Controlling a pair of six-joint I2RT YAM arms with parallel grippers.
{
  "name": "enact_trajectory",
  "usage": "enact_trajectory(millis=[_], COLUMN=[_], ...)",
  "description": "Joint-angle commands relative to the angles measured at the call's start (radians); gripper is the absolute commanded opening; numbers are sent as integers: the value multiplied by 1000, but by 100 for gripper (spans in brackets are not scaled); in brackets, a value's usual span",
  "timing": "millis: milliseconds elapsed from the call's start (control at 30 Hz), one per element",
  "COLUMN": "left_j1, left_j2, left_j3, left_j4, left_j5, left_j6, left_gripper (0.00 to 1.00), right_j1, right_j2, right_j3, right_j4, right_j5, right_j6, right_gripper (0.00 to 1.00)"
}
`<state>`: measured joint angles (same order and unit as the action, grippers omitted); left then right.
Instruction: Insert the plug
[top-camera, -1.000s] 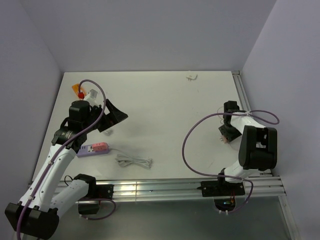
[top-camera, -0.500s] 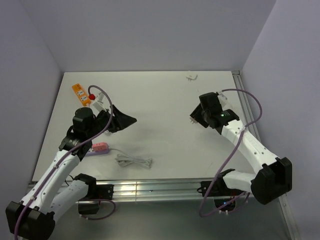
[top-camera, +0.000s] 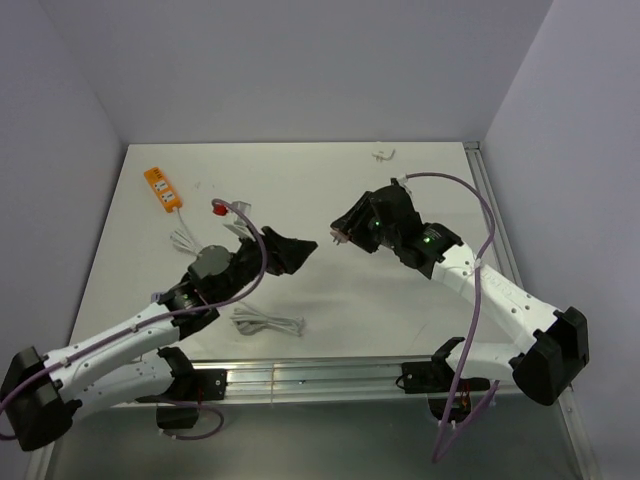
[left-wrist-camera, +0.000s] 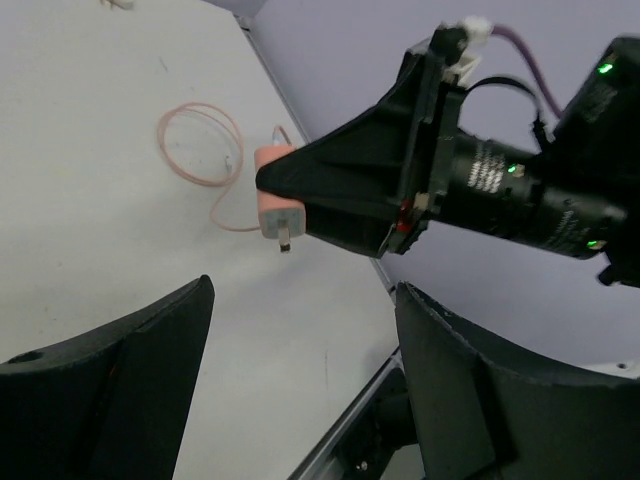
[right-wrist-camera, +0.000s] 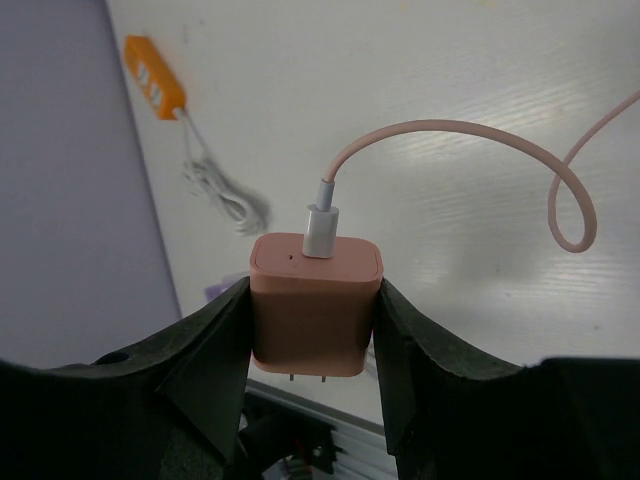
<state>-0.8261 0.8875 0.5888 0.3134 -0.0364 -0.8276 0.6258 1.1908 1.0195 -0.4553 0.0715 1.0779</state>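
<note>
Got the plug (right-wrist-camera: 315, 300) pinched by its flat sides in the closed right pincer (top-camera: 345, 232), mid-frame in top view, above the worktop (top-camera: 400, 190), leaving prongs (left-wrist-camera: 285, 241) bare for a socket and cord (right-wrist-camera: 450, 128) trailing behind, with left pincer (left-wrist-camera: 302, 292) gaping empty just opposite, likely for a handover.

White arm links (top-camera: 110, 345), black joints (top-camera: 548, 360), wedge-shaped black fingers (left-wrist-camera: 130, 390) — looped purple cables (left-wrist-camera: 530, 60), green lights (left-wrist-camera: 604, 68)
</note>
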Motion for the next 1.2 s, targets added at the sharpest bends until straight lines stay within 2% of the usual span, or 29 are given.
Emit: enact_trajectory(millis=[0, 33, 133, 500, 700, 833, 1167], left_j1=[-116, -166, -202, -226, -226, -226, -225], left_j2=[72, 83, 117, 249, 281, 294, 327], left_j3=[29, 25, 3, 81, 101, 114, 141], left_j4=[142, 162, 217, 224, 243, 234, 222], left_j5=[-306, -336, -387, -413, -405, -425, -434], left_j6=[61, 67, 39, 41, 45, 41, 39], left_gripper=[78, 77, 74, 67, 63, 57, 52], right_j1=[26, 31, 49, 64, 71, 83, 91], right_j2=[-10, -16, -39, -62, -45, -46, -49], right_j3=[51, 50, 37, 27, 34, 30, 39], right_j4=[101, 109, 118, 136, 136, 135, 138], right_j5=[-29, -24, -7, -25, -39, -41, -44], right_j6=[63, 73, 99, 108, 102, 102, 111], right_gripper=[1, 1, 1, 1, 1, 1, 3])
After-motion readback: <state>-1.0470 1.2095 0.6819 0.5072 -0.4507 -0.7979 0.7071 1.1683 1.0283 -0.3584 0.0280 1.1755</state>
